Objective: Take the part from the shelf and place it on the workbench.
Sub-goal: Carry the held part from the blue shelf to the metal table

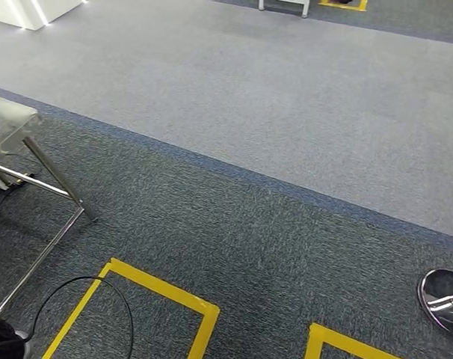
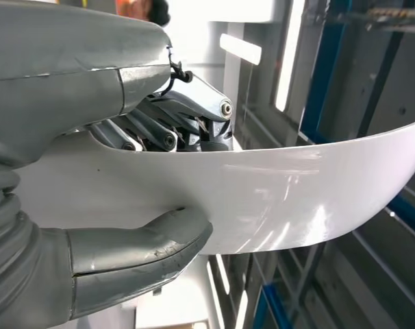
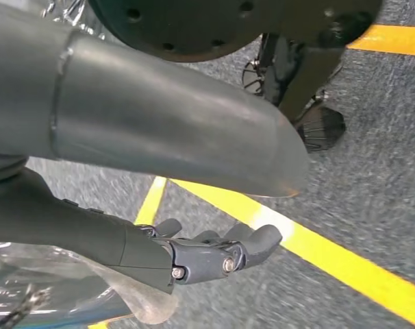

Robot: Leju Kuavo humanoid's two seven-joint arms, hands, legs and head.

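White and glossy, the part [image 2: 278,199] is a curved panel gripped in the left hand [image 2: 159,178]: the thick grey thumb [image 2: 143,250] presses one face, and the darker fingers [image 2: 159,133] fold over the opposite edge, so the panel is pinched between them. From the fingers it sweeps outward, well past the fingertips. Beyond it, past the fingertips, stand blue shelf uprights [image 2: 319,68] and lit white strips.

The right hand [image 3: 210,253] hangs over grey carpet [image 3: 381,157], its fingers [image 3: 257,240] loosely curled and apart, nothing between them. Yellow floor tape [image 3: 350,267] runs just beneath the fingertips. Crinkled clear plastic [image 3: 66,288] lies behind the hand, toward the wrist.

In the head view, dark carpet bears yellow tape squares [image 1: 156,288], with a paler carpet band [image 1: 269,97] beyond. A metal-legged frame [image 1: 27,172] stands to the left, a black cable [image 1: 94,292] loops over the tape, and a shiny round base [image 1: 445,299] sits at the right edge.
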